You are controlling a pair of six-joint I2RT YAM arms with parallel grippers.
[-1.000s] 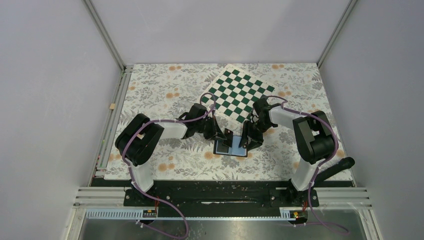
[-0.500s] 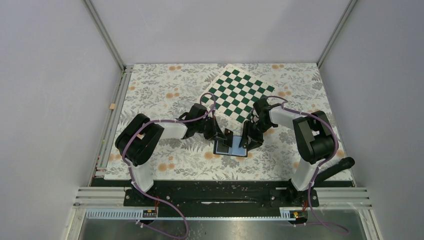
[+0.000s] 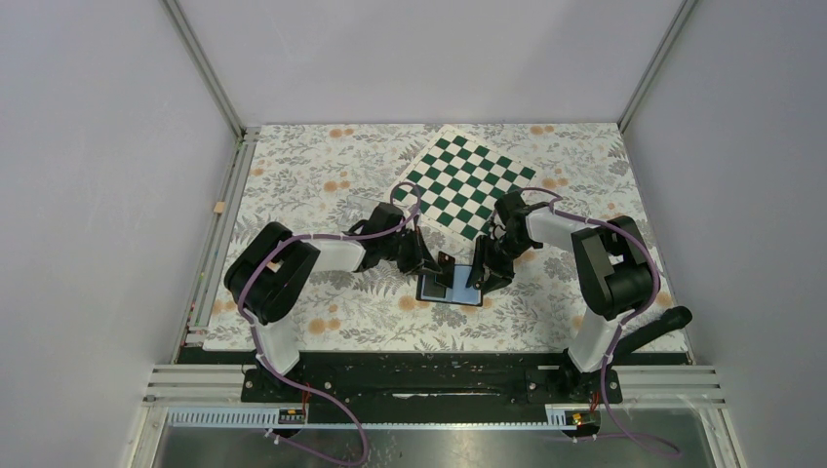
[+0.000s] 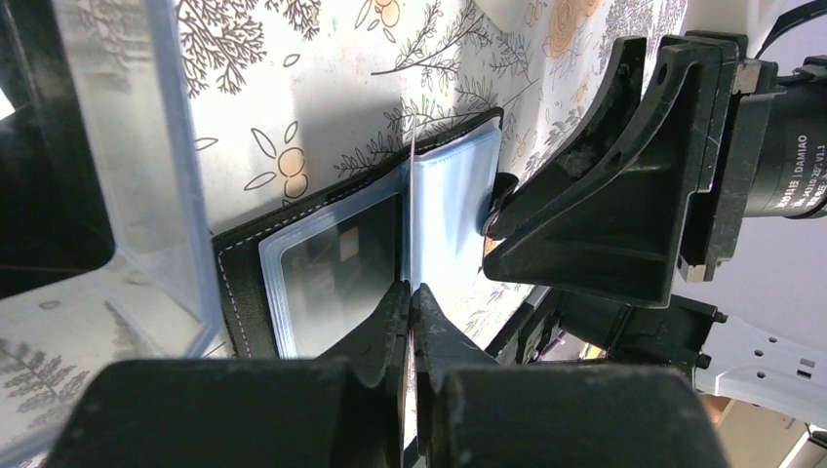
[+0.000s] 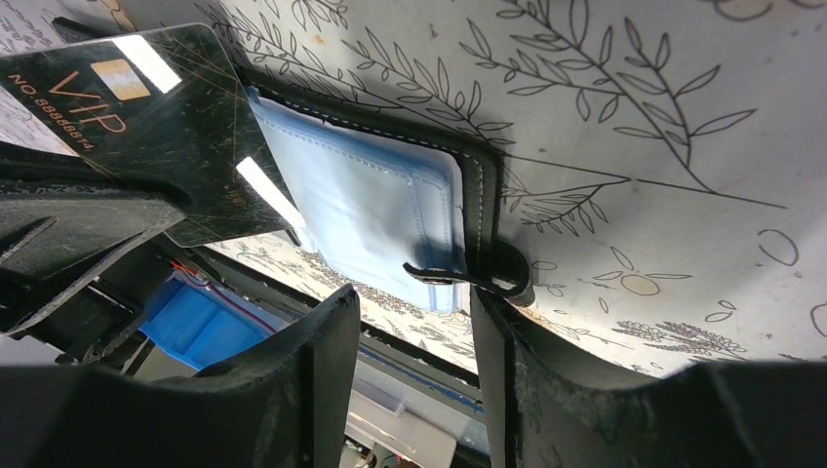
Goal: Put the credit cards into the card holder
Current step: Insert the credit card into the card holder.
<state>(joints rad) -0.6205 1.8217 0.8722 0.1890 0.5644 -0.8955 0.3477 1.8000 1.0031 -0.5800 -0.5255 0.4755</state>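
One card holder (image 5: 375,210), black cards (image 5: 146,127)

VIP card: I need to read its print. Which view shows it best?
Right wrist: the VIP card faces that camera, with its lettering legible. Left wrist catches only its thin edge, pinched in the shut left pincer. In top external it is too small to make out.
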